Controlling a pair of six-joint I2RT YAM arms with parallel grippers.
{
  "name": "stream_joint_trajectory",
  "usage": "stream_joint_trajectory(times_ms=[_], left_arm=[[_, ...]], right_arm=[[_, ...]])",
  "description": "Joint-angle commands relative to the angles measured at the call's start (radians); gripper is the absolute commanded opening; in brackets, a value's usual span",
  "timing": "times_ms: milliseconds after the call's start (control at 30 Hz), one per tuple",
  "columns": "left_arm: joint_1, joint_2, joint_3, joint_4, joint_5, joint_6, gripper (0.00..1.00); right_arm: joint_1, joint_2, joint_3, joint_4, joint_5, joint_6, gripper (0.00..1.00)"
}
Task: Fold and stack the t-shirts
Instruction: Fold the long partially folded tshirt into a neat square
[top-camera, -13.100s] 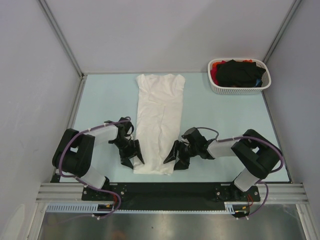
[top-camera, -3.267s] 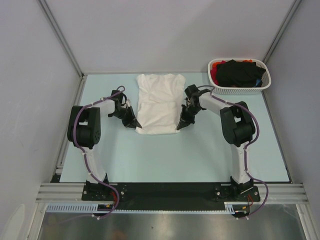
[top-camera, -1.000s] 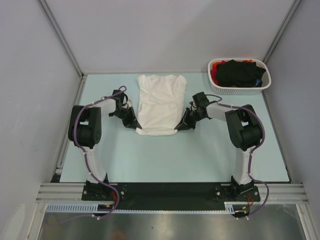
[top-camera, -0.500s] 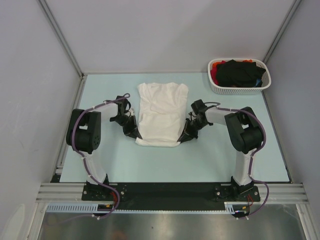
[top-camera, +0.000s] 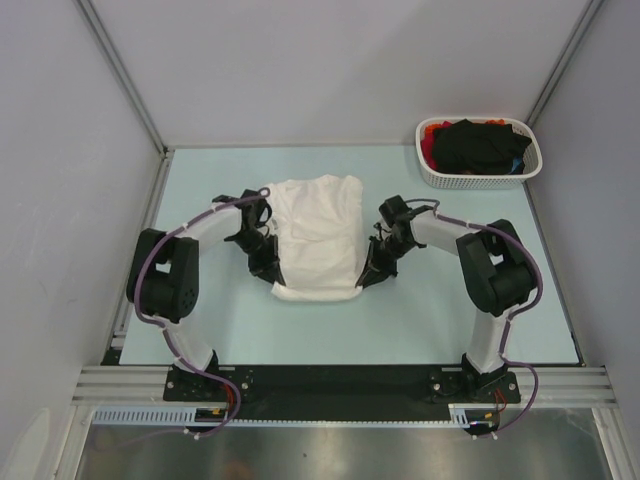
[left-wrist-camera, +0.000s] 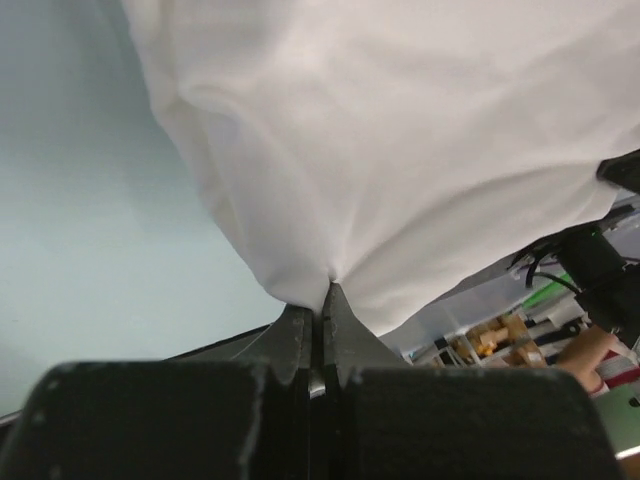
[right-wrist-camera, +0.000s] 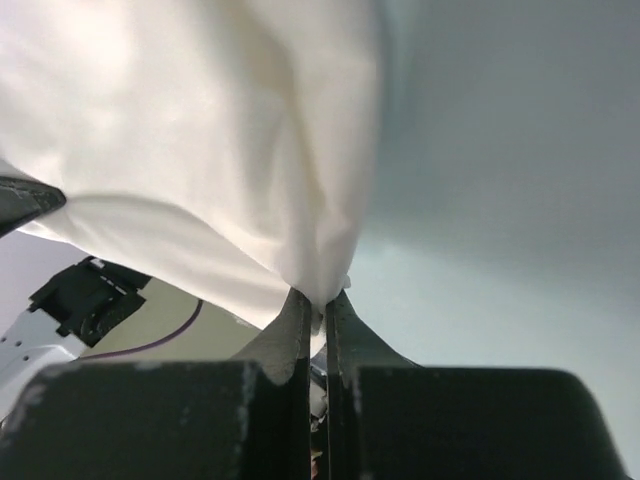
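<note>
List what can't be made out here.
- Top view: how many shirts lie in the basket; the black shirt covers all but red scraps.
- Wrist views: the white t-shirt's outline, cut by the frame edges.

Robotics lab cell: grey panels (top-camera: 60, 150) are enclosing the pale desk (top-camera: 450, 310); an aluminium rail (top-camera: 560, 384) is running along its near edge.
</note>
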Motion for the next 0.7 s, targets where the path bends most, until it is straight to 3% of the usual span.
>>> stream_joint_trajectory(times_ms=[0, 133, 367, 667], left_arm=[[0.008, -0.044, 0.197, -0.119, -0.096, 0.048, 0.00], [0.009, -0.031, 0.311, -0.140, -0.146, 0.030, 0.00], [0.014, -0.022, 0.340, -0.039, -0.119, -0.056, 0.00], [0.048, 0.130, 0.498, 0.022, -0.111, -0.118, 0.00]], right_arm=[[-0.015, -0.073, 0.169, -0.016, 0.005, -0.034, 0.00], [-0.039, -0.067, 0.261, 0.016, -0.011, -0.029, 0.00], [-0.099, -0.023, 0.318, 0.152, -0.048, -0.013, 0.00], [-0.119, 0.166, 0.493, 0.246, -0.053, -0.009, 0.00]])
